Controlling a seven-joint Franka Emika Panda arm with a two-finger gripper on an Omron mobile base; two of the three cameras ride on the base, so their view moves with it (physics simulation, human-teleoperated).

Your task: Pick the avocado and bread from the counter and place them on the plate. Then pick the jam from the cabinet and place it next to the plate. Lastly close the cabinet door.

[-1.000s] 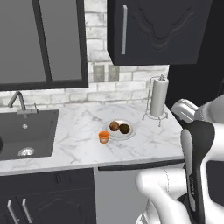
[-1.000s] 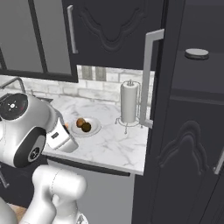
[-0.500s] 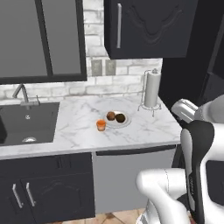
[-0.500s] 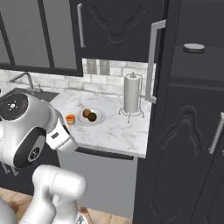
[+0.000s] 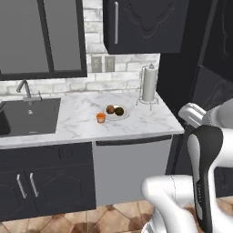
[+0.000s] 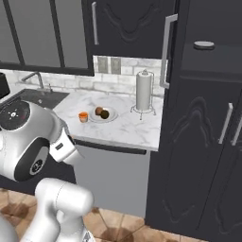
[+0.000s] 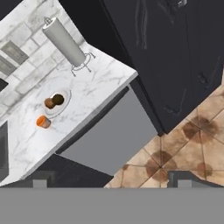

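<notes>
Gripper [image 7: 109,179] with its two dark fingertips [image 7: 40,180] set wide apart at the bottom of the hand view, nothing between them; it hangs high over the tiled floor [image 7: 183,144], looking down and away.

Cabinet [image 6: 203,132]: tall, matte black, long axis upright, standing beyond and to one side of the gripper; its top is cut off by the frame in the right base view. Cabinet door [image 6: 171,47], seen nearly edge-on in the right base view, stands open, its long pale bar handle running vertically; a small flat pale object [image 6: 204,45] lies on the shelf behind it, too small to identify.

Counter [image 5: 86,116]: white marble, long axis running left to right along the brick wall, well ahead of the fingertips; its black sink [image 5: 27,116] is cut off at the left edge of the left base view.

Paper-towel roll [image 5: 149,84]: upright on a wire stand at the counter's cabinet end.

Plate [image 5: 116,115]: round, flat on the counter, well apart from the gripper. On it lie the bread [image 5: 110,109] and the avocado [image 5: 119,111], side by side and touching or nearly so; both are roundish, with no clear long axis.

Small orange jar [image 5: 101,118]: upright on the marble just beside the plate on its sink side; its label cannot be made out.
</notes>
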